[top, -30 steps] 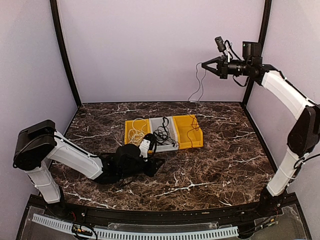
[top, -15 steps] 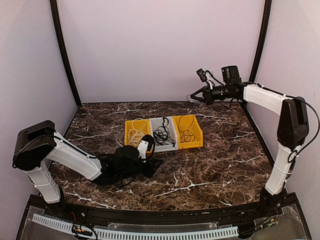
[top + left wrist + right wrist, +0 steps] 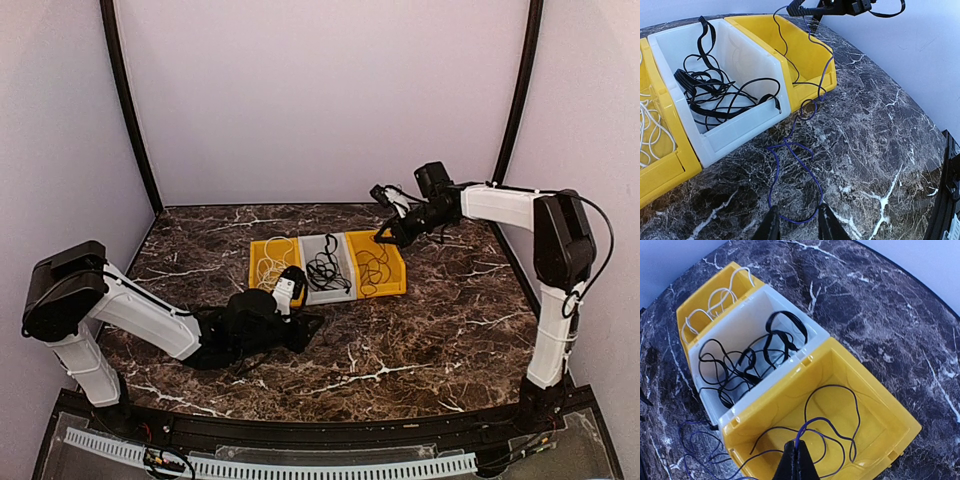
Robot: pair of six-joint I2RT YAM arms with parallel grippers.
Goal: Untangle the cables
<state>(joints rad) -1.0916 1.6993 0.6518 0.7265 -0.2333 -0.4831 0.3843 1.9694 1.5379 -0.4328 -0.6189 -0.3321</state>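
while the thin dark cable (image 3: 831,386) is curling down into the right yellow bin (image 3: 875,427), its tail is spilling over the front wall and lying in loops on the table (image 3: 865,150). my right gripper (image 3: 799,455) is hanging over that bin, squeezed tight on the cable's top end. my left gripper (image 3: 797,220) is hovering low over the table, fingers apart and pinching nothing, with one loop lying between them. the black cable (image 3: 715,90) is sitting in the white bin (image 3: 747,50), the white cable (image 3: 649,125) in the left yellow bin (image 3: 665,172). i think i am putting away the last cable. next, i am guessing the tail needs lifting in too, without hooking the black one.
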